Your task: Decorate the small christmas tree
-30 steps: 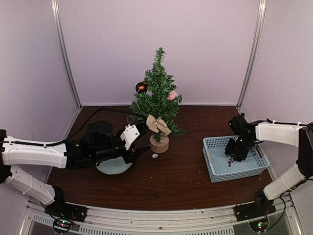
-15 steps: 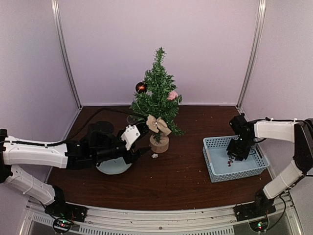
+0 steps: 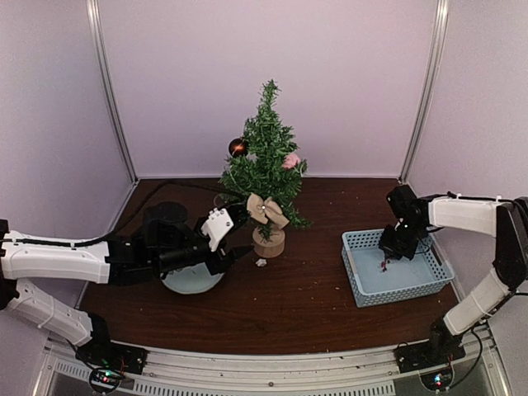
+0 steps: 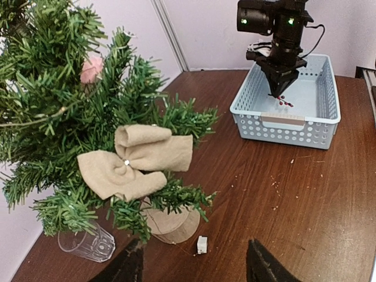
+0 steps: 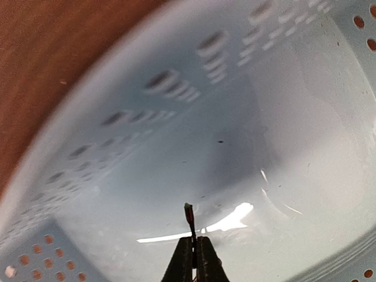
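The basket (image 3: pixel 356 285) sits right of the small christmas tree (image 3: pixel 266 157), a glass (image 4: pixel 87 244) beside its stump.

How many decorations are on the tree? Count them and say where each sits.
3. A dark ball on the upper left of the small christmas tree, a pink ornament on its right, a beige bow low at the front. More may hide behind the branches.

A dark brown wooden bench (image 3: pixel 313 305) fills the floor of the enclosure, its surface speckled with small pale crumbs. Plain pale lilac panels close it in: a back wall (image 3: pixel 346 91), a left wall (image 3: pixel 49 124) and a right wall (image 3: pixel 487 107). A slim silver post (image 3: pixel 111 99) rises at the far left corner, with a second post (image 3: pixel 425 91) at the far right. A ridged aluminium rail (image 3: pixel 272 367) runs along the near edge. The light is soft and even.
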